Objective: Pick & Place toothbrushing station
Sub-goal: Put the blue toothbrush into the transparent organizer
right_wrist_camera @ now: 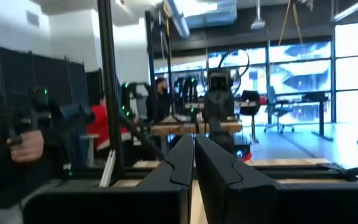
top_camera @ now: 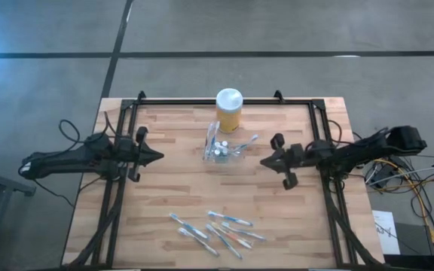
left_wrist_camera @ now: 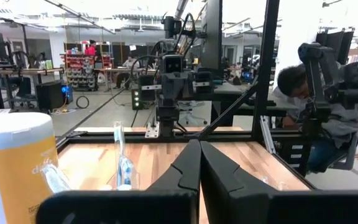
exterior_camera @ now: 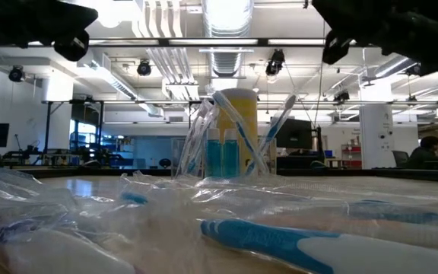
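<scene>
The toothbrushing station is a small see-through holder (top_camera: 218, 150) standing mid-table with a few toothbrushes (exterior_camera: 280, 125) leaning in it and white-capped tubes inside. My left gripper (top_camera: 159, 157) hovers shut to the holder's left, pointing level toward it. My right gripper (top_camera: 264, 160) hovers shut to the holder's right, pointing back at the left one. In both wrist views the fingertips (left_wrist_camera: 199, 163) (right_wrist_camera: 194, 155) are closed together with nothing between them. Several more toothbrushes (top_camera: 217, 229) lie flat near the table's front edge.
A taller yellow jar with a white lid (top_camera: 229, 110) stands just behind the holder, toward the far edge. Black frame rails (top_camera: 224, 101) run around the table. Clear wrappers (exterior_camera: 67, 205) lie around the near toothbrushes. People (left_wrist_camera: 294, 87) sit in the room beyond.
</scene>
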Controlling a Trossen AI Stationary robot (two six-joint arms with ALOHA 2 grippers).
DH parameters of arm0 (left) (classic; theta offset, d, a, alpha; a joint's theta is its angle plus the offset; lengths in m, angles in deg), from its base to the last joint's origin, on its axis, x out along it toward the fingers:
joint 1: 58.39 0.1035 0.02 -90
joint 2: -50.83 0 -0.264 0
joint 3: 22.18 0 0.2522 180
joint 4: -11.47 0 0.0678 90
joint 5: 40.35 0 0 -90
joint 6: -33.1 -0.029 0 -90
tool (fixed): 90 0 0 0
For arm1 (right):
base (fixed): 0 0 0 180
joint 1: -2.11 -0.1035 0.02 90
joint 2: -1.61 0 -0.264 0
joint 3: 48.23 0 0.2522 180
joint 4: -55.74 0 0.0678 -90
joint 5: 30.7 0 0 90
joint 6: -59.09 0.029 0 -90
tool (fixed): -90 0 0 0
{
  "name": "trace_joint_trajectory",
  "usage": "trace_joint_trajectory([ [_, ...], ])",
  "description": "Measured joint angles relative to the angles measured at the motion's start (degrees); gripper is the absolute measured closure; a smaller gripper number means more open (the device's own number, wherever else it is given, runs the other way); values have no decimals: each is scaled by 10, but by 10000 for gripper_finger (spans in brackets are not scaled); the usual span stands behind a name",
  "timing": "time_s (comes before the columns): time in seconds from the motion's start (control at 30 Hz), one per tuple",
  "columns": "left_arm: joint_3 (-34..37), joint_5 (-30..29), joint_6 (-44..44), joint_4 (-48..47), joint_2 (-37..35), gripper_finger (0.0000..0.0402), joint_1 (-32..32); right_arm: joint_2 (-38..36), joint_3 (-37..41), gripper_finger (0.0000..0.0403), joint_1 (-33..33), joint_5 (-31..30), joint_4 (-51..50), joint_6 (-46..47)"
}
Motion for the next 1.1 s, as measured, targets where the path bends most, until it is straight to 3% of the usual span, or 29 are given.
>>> trace_joint_trajectory([
  [0.57,13,0,3,6,1,394,0,8,92,391,-1,-2,77,-11],
  [0.73,15,0,4,11,1,389,0,8,85,391,-3,2,62,18],
  [0.8,15,0,4,17,1,387,0,4,64,391,-3,16,2,24],
  [1.1,14,0,10,21,2,394,0,-24,-95,391,-8,17,-502,2],
])
